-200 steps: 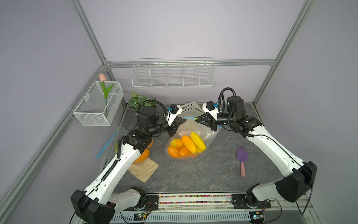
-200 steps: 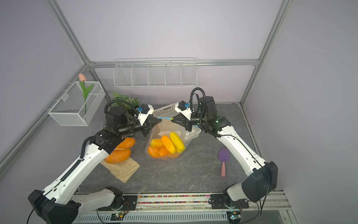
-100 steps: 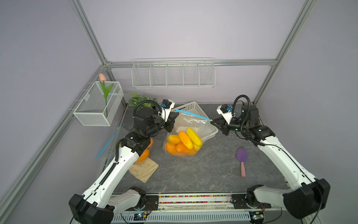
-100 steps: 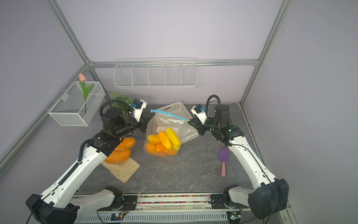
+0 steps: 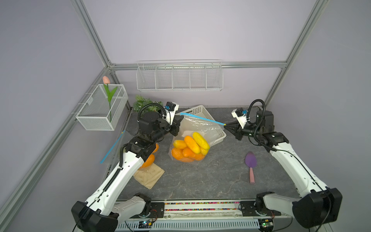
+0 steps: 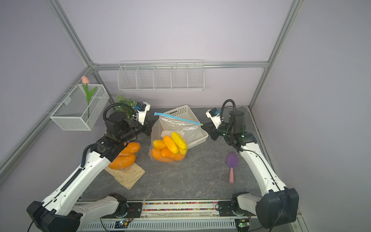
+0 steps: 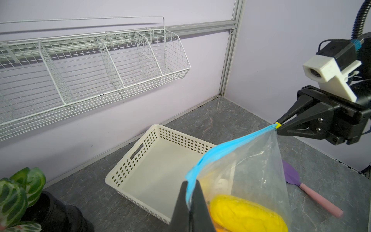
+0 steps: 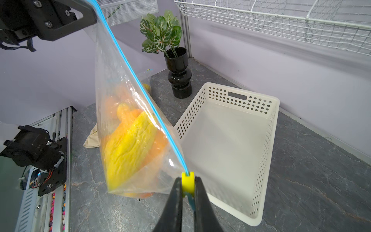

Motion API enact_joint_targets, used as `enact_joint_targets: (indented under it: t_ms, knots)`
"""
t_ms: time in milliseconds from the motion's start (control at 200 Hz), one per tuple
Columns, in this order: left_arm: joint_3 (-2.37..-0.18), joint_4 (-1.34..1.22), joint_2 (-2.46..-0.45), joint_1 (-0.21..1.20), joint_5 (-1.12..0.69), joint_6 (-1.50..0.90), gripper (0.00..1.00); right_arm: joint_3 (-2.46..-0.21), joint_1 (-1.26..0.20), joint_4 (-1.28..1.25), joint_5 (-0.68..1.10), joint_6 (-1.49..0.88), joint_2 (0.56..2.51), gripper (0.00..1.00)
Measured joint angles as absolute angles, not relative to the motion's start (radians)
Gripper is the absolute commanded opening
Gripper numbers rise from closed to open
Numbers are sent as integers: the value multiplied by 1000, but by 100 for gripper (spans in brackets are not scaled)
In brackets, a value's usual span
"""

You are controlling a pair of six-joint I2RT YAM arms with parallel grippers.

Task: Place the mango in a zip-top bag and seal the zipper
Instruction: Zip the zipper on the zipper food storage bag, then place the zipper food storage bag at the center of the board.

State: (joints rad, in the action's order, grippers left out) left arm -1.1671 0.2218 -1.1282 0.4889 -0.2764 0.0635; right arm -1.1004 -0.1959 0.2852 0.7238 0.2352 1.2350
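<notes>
Left gripper (image 7: pixel 189 185) is pressed together on one end of the blue zipper strip (image 7: pixel 224 150) of the zip-top bag (image 5: pixel 200 128). The right gripper (image 8: pixel 187 187) pinches the yellow slider (image 8: pixel 188 180) at the other end, which both top views reduce to a speck. The bag hangs stretched between them in front of the white basket (image 6: pixel 186 112), with yellow and orange mangoes (image 5: pixel 190 147) inside and its low end apparently on the desk (image 5: pixel 200 176). A white label patch (image 5: pixel 189 132) on the bag is unreadable. More orange mangoes (image 6: pixel 122 160) lie half hidden under the left arm.
</notes>
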Motion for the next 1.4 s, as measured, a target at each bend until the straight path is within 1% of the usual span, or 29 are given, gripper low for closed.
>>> enact_joint_targets:
  t_ms: [100, 150, 215, 290, 330, 370, 385, 490, 525, 555, 615, 720, 825, 900, 990, 1045, 1105, 1165, 1240, 1250, 1264, 1284, 1289, 1344, 1374, 1399]
  knots:
    - [-1179, 224, -1132, 489, -277, 53, 0, -1100, -194, 277, 735, 232, 1237, 15]
    - [-1189, 225, -1137, 488, -279, 45, 0, -1100, -191, 267, 750, 226, 1237, 20]
    - [-1209, 220, -1149, 479, -286, 25, 0, -1097, -183, 238, 785, 204, 1238, 37]
    - [-1246, 199, -1177, 470, -318, -12, 0, -1082, -170, 160, 838, 142, 1238, 47]
    - [-1277, 195, -1199, 477, -336, -27, 0, -1074, -168, 120, 853, 103, 1238, 59]
    - [-1313, 188, -1223, 501, -343, -38, 0, -1071, -167, 95, 854, 80, 1235, 75]
    - [-1326, 186, -1231, 512, -348, -43, 0, -1071, -168, 84, 854, 77, 1233, 79]
    - [-1428, 178, -1296, 618, -353, -45, 0, -1071, -166, 72, 770, 35, 1187, 100]
    - [-1468, 175, -1320, 651, -352, -45, 0, -1069, -165, 73, 725, 27, 1160, 93]
    - [-1503, 170, -1343, 674, -352, -45, 0, -1068, -164, 74, 684, 23, 1134, 89]
    - [-1585, 154, -1401, 706, -344, -46, 0, -1059, -163, 67, 597, 7, 1072, 89]
    - [-1746, 120, -1533, 719, -309, -60, 0, -1008, -159, 38, 449, -9, 955, 89]
    - [-1960, 90, -1732, 725, -274, -93, 0, -937, -154, 2, 302, -29, 870, 89]
    - [-2142, 76, -1906, 732, -254, -124, 0, -842, -149, -65, 212, -49, 810, 89]
    - [-2395, 62, -2130, 748, -242, -159, 0, -743, -141, -105, 150, -66, 762, 89]
    - [-2559, 51, -2275, 759, -239, -184, 0, -725, -135, -105, 126, -72, 761, 89]
    - [-2683, 16, -2405, 768, -239, -213, 0, -724, -128, -107, 115, -75, 773, 89]
    - [-2733, -22, -2495, 776, -238, -238, 0, -724, -120, -105, 112, -76, 782, 89]
    - [-2707, -55, -2549, 781, -229, -257, 0, -723, -107, -101, 117, -76, 788, 89]
    - [-2698, -56, -2553, 781, -227, -259, 2, -723, -106, -101, 117, -76, 788, 89]
    - [-2685, -60, -2557, 781, -224, -260, 8, -723, -104, -100, 119, -76, 788, 89]
    - [-2659, -69, -2560, 781, -221, -262, 18, -723, -100, -100, 121, -76, 788, 89]
    - [-2655, -70, -2560, 781, -220, -261, 22, -723, -99, -100, 121, -76, 788, 89]
    - [-2592, -86, -2560, 780, -205, -265, 46, -723, -90, -101, 128, -76, 788, 89]
    - [-2567, -93, -2560, 779, -201, -267, 56, -723, -84, -100, 131, -76, 789, 89]
    - [-2554, -95, -2560, 779, -198, -269, 61, -723, -81, -100, 136, -77, 789, 89]
